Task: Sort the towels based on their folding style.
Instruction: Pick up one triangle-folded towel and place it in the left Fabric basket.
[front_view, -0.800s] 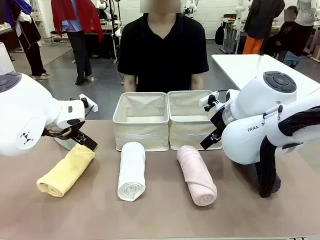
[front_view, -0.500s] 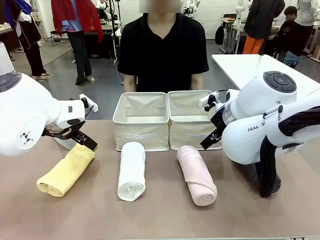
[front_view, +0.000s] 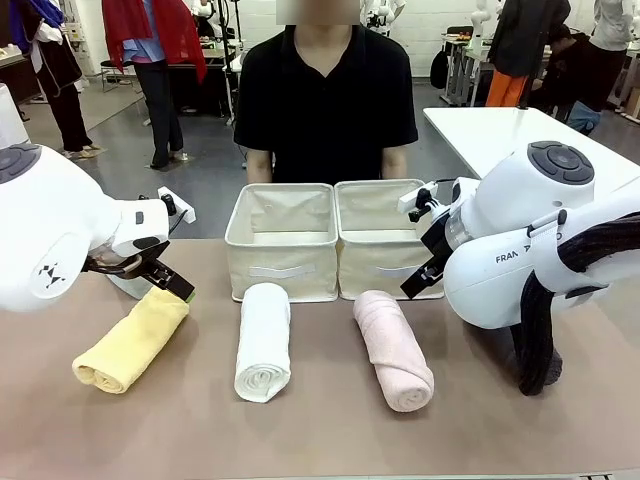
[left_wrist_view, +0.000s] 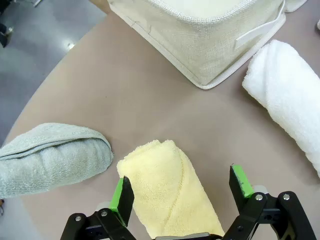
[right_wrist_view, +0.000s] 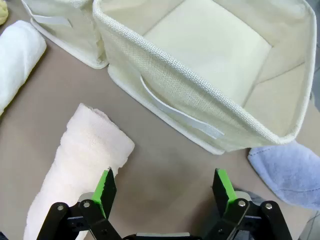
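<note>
Towels, six counted; four rolled: yellow towel (front_view: 132, 340), white towel (front_view: 264, 342), pink towel (front_view: 393, 350), dark grey towel; two more, fold unclear: pale mint towel (left_wrist_view: 50, 157), periwinkle blue towel (right_wrist_view: 287, 172); cream baskets, two: left basket (front_view: 283, 240), right basket (front_view: 385, 238); grippers, two: left gripper (left_wrist_view: 181, 186), right gripper (right_wrist_view: 164, 184); one person (front_view: 325, 100) at the table's far side.

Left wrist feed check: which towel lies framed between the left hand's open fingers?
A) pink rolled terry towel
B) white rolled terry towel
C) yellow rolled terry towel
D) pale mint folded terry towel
C: the yellow rolled terry towel lies between the fingers of the open left hand, with the pale mint towel and the white towel off to either side.
</note>
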